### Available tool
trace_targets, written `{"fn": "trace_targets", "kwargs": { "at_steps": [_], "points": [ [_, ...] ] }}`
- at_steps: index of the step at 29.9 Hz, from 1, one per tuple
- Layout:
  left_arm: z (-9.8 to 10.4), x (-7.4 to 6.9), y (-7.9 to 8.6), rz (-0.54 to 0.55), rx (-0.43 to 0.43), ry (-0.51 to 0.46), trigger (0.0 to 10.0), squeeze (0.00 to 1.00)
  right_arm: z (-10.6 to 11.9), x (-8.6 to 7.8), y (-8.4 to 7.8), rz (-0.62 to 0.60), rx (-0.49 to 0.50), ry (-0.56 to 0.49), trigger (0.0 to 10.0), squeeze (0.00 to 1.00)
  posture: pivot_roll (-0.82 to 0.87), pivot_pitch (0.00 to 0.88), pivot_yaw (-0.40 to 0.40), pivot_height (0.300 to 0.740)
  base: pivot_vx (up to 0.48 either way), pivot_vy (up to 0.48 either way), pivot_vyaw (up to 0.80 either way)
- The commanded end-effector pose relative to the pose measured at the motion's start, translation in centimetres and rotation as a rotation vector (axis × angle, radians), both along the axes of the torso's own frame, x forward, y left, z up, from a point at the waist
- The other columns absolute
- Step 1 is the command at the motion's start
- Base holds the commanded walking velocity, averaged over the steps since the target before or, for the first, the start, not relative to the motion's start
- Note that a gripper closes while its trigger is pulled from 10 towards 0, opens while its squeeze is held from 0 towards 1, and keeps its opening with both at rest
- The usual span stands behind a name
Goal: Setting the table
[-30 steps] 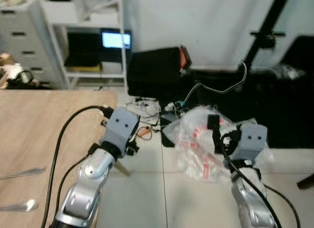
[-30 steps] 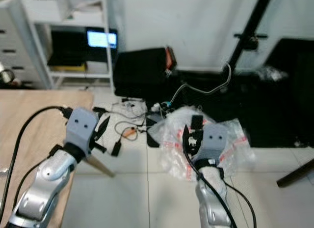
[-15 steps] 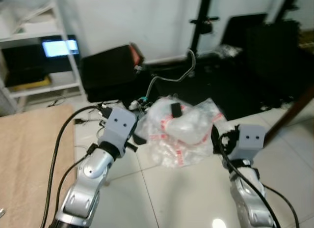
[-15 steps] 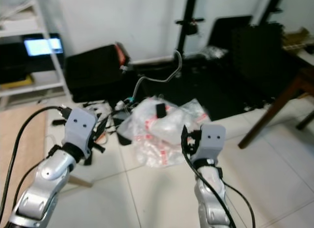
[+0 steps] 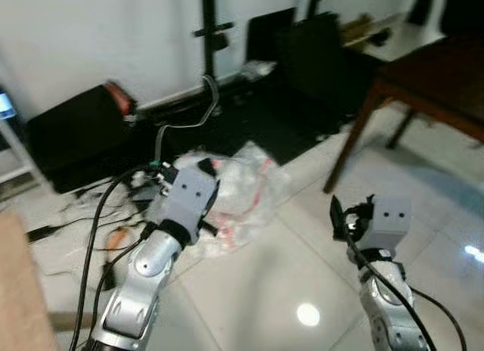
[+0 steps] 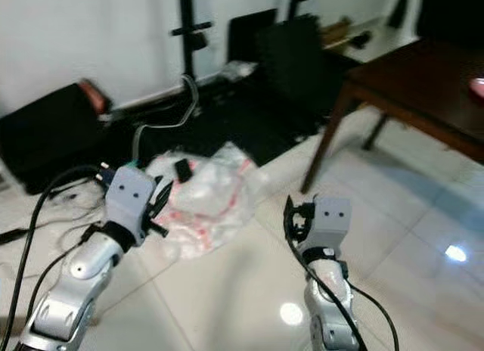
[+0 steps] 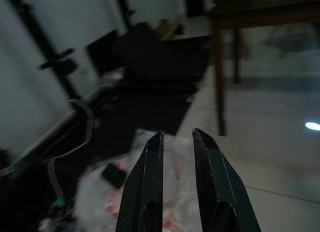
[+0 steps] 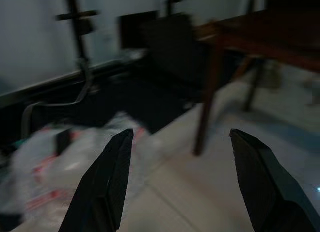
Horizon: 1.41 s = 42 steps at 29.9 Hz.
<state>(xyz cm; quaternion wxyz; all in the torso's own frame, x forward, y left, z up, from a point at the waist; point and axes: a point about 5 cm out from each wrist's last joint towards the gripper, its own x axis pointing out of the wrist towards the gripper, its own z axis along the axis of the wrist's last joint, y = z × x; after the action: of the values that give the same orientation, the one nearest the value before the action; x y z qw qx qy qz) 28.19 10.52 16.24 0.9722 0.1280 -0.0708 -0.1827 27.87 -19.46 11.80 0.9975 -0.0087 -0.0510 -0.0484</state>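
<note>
A dark wooden table [image 6: 412, 75] stands at the right, one leg [image 6: 321, 150] down on the tiled floor. Something small and pink [image 6: 477, 85] lies at its far right edge. A strip of a light wooden table [image 5: 13, 290] shows at the lower left. Both arms are raised over the floor. My left gripper [image 7: 177, 137] is shut with nothing between its fingers and points toward a plastic bag [image 5: 238, 181]. My right gripper [image 8: 180, 134] is open and empty, and points at the floor near that table leg.
The crumpled clear plastic bag with red print lies on the white tiles among loose cables [image 5: 91, 230]. Behind it are a black case [image 5: 76, 135], a black stand [image 5: 208, 33] and dark gear against the wall. Bare tiles [image 6: 227, 290] stretch in front of me.
The whole view has swung to the right: the light table with its spoons and the white shelves slid out at the left, and the dark table came in at the right. Both grippers have shifted a little.
</note>
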Motion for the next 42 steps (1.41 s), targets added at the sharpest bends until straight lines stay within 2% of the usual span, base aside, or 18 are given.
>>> {"fn": "trace_targets", "kwargs": {
  "at_steps": [1, 42],
  "points": [
    [-0.58, -0.08, 0.05, 0.006, 0.007, 0.022, 10.0, 0.0, -0.32, -0.14, -0.01, -0.002, -0.001, 0.017, 10.0, 0.0, -0.06, 0.027, 0.057, 0.74, 0.0, 0.0, -0.8],
    [-0.23, 0.58, 0.13, -0.001, 0.012, 0.012, 10.0, 0.0, -0.03, 0.21, 0.71, 0.002, 0.011, 0.003, 10.0, 0.0, -0.05, 0.024, 0.076, 0.74, 0.0, 0.0, -0.8]
  ]
}}
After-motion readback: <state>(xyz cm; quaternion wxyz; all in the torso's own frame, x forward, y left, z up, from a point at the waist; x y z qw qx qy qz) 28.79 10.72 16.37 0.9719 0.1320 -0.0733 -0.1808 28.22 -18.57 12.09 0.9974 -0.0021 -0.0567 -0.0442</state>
